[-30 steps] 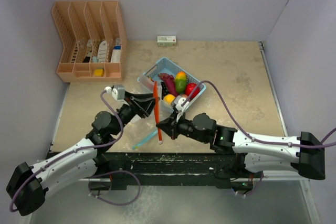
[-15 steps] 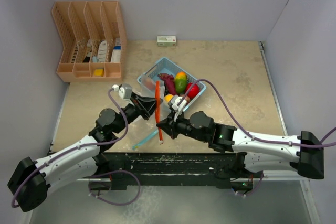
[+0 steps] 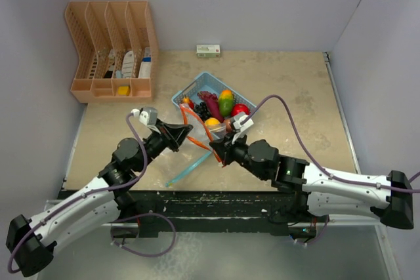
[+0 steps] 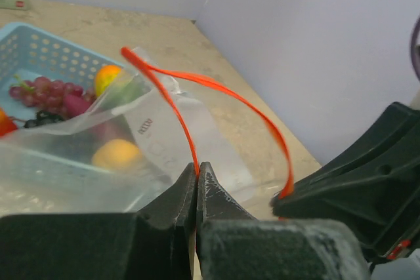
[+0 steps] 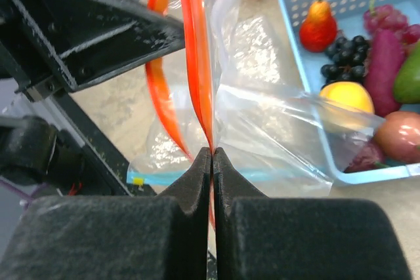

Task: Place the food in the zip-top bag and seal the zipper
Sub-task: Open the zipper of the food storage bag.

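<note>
A clear zip-top bag (image 3: 197, 137) with an orange zipper strip hangs between my two grippers above the table, its mouth pulled open into a loop. My left gripper (image 3: 184, 129) is shut on one side of the orange strip (image 4: 187, 142). My right gripper (image 3: 220, 147) is shut on the other side of the strip (image 5: 200, 90). The food (image 3: 220, 105), mango, red apple, grapes, sweet potato and lemon, lies in a light blue basket (image 3: 186, 94) just behind the bag. It also shows in the right wrist view (image 5: 367, 77) and, through the plastic, in the left wrist view (image 4: 111, 155).
An orange rack (image 3: 110, 50) with white bottles stands at the back left. A small white box (image 3: 208, 50) lies by the back wall. The bag's blue bottom seam (image 3: 187, 170) trails toward the table's near edge.
The orange strip was a straight closed line between the grippers; now my right gripper has moved right and back and the left has stayed about in place, and the strip has spread into an open loop.
</note>
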